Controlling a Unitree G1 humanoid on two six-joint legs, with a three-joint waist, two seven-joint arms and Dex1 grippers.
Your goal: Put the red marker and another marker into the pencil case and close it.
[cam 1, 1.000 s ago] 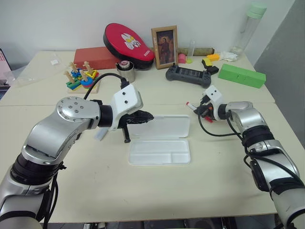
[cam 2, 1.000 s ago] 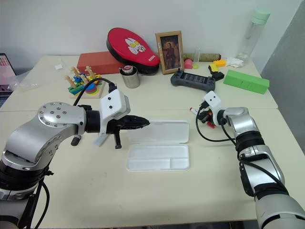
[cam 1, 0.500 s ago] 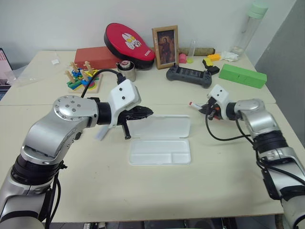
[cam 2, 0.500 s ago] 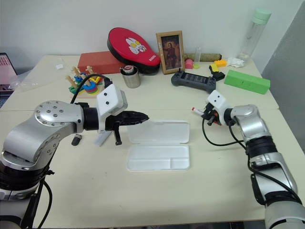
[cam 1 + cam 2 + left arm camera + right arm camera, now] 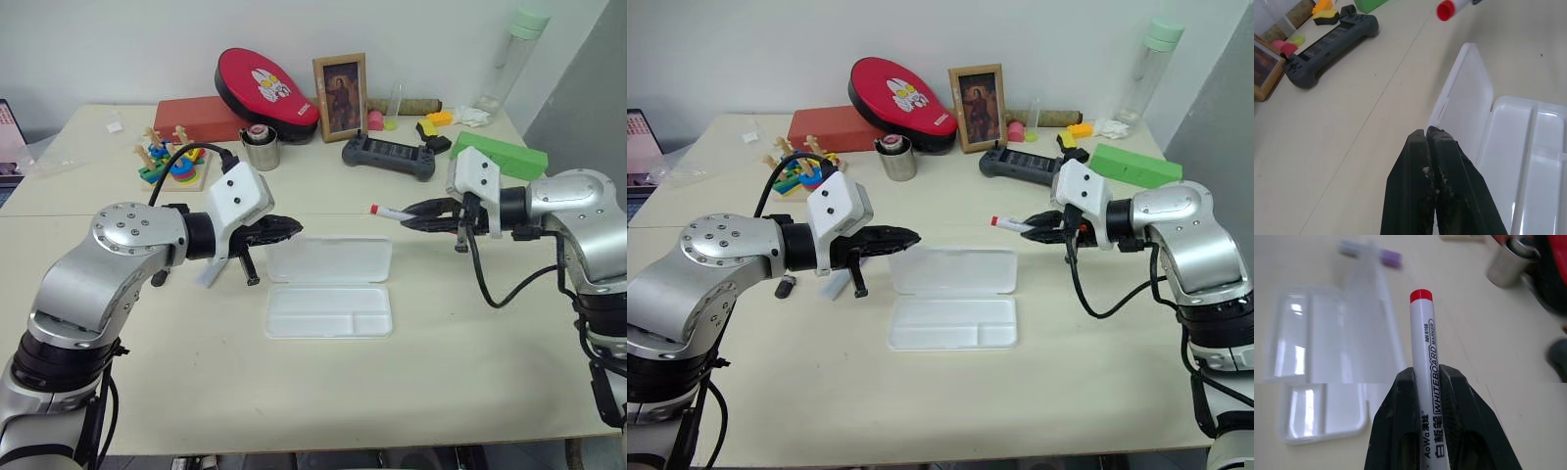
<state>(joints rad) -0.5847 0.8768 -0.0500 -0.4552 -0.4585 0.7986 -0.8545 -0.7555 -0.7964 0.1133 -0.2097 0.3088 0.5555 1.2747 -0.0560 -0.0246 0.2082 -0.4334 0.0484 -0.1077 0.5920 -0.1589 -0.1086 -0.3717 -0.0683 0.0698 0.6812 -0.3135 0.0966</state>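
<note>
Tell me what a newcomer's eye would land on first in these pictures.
First, the right gripper holding the red marker in the air above the table, past the far right corner of the open white pencil case at mid-table. Next, the left gripper, shut and empty, hovering at the case's left end. Behind, a bright red oval cushion leans on the wall.

Left claw closed, right claw clamped, tips pointing toward each other
</note>
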